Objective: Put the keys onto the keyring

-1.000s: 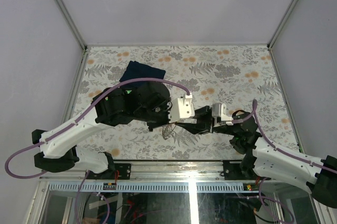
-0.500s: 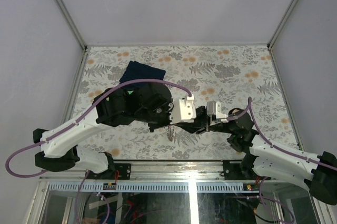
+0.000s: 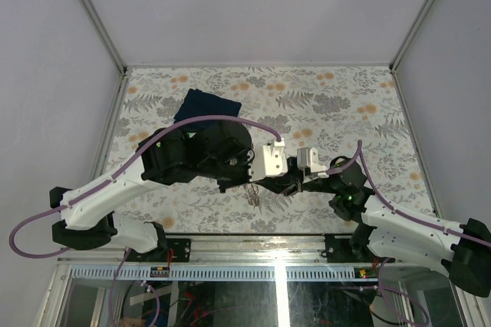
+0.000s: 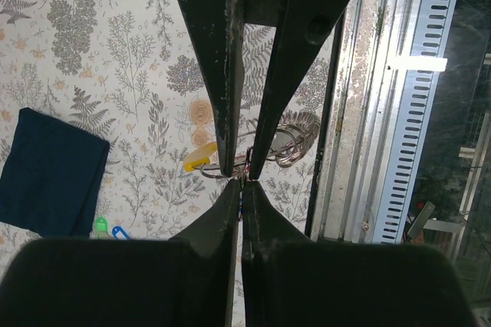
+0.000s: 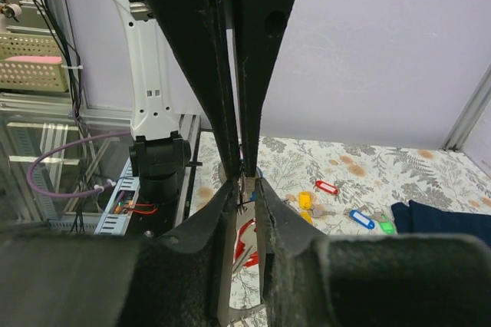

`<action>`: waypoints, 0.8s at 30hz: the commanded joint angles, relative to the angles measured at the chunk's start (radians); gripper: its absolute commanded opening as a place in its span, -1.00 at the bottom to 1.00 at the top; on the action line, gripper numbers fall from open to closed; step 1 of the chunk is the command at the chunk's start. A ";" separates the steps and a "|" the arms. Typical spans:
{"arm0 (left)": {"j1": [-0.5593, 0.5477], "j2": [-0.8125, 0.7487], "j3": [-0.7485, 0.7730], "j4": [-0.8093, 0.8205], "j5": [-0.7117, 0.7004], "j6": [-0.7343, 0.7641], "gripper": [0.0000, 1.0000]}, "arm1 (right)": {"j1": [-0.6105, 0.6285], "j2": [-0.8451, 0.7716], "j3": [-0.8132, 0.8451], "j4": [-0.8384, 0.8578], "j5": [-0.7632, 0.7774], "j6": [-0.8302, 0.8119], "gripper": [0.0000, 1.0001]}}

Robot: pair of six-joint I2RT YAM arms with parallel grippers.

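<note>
Above the table's (image 3: 345, 104) near edge: both arms meet tip to tip, lifted off the surface.
Left gripper (image 4: 241, 189): fingers pressed narrow, apparently pinching the keyring's thin wire.
Right gripper (image 5: 244, 189): fingers just as narrow, touching the left tips; what they pinch is too small to tell.
Keyring (image 4: 295, 137): grey wire loops just beside the meeting fingertips, held up, not lying flat.
On the ring: a red tag (image 5: 244, 235) hangs below the fingertips, so probably one key is threaded or being threaded; I cannot tell which.
Loose keys: red (image 5: 326, 187), yellow (image 5: 305, 200), blue (image 5: 359, 219) and green (image 5: 386, 227) tags lie on the table, well apart from the ring.
Cloth (image 4: 50, 170): dark blue, folded, just beside the green and blue tags.
Progress: early, by my reading. The ring is in hand, but at least four keys are yet to go on.
</note>
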 commanded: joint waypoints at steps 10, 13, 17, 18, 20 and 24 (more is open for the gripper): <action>-0.013 -0.012 0.028 0.026 -0.015 0.016 -0.92 | 0.005 -0.020 0.061 0.017 -0.005 -0.017 -1.00; -0.014 -0.041 0.003 0.061 -0.007 0.010 -0.75 | 0.005 -0.048 0.070 -0.001 0.005 -0.023 -1.00; -0.015 -0.102 -0.053 0.133 0.000 -0.003 -0.55 | 0.004 -0.082 0.099 -0.065 -0.001 -0.039 -1.00; -0.016 -0.120 -0.070 0.155 0.002 -0.007 -0.51 | 0.004 -0.089 0.105 -0.075 -0.002 -0.038 -1.00; -0.016 -0.153 -0.106 0.206 0.007 -0.015 -0.47 | 0.005 -0.099 0.116 -0.092 -0.002 -0.034 -1.00; -0.016 -0.233 -0.182 0.323 0.017 -0.033 -0.41 | 0.005 -0.115 0.139 -0.120 0.012 -0.026 -1.00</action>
